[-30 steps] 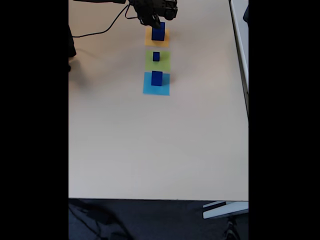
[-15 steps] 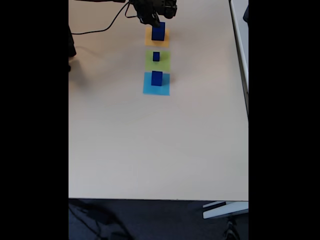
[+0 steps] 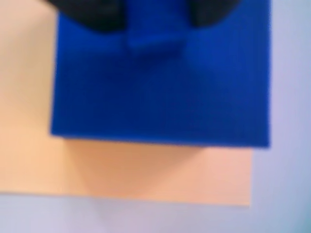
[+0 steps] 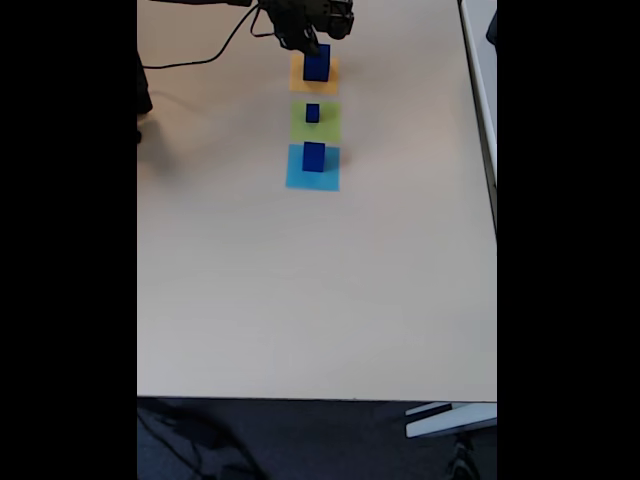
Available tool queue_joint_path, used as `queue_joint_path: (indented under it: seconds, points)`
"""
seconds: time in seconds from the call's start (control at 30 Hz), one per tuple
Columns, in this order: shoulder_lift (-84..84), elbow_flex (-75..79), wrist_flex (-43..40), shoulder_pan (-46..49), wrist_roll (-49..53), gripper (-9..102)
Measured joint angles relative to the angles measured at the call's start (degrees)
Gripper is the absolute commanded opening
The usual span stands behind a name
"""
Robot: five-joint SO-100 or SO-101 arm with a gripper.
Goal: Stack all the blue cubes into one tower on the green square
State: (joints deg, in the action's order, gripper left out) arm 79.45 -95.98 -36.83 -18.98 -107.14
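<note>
In the fixed view the largest blue cube (image 4: 316, 66) stands on the orange-yellow square (image 4: 314, 74) at the far end of the table. My gripper (image 4: 311, 42) hangs right at its far top edge. Blur hides whether the jaws touch it, but they stand almost shut. A small blue cube (image 4: 313, 113) rests on the green square (image 4: 316, 120). The medium blue cube (image 4: 314, 156) sits on the light-blue square (image 4: 313, 168). In the wrist view the large blue cube (image 3: 160, 82) is very close on the orange-yellow square (image 3: 146, 170), with dark fingers (image 3: 87, 12) at the top edge.
The three paper squares lie in a line running from the arm toward the table's middle. A black cable (image 4: 200, 60) trails left from the arm. The table's right edge (image 4: 493, 200) and front edge (image 4: 320, 398) are far from the squares.
</note>
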Motion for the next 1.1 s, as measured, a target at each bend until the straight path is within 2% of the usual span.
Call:
queue_joint_path:
  seconds: [0.5,0.77,1.0,1.1]
  points:
    - [0.0,2.9,0.35,-0.88,1.49,21]
    - [0.35,7.38,2.37,-0.97,4.92,20]
    - [3.6,7.21,3.16,3.08,9.32,21]
    - [5.98,4.13,3.87,5.1,9.84,27]
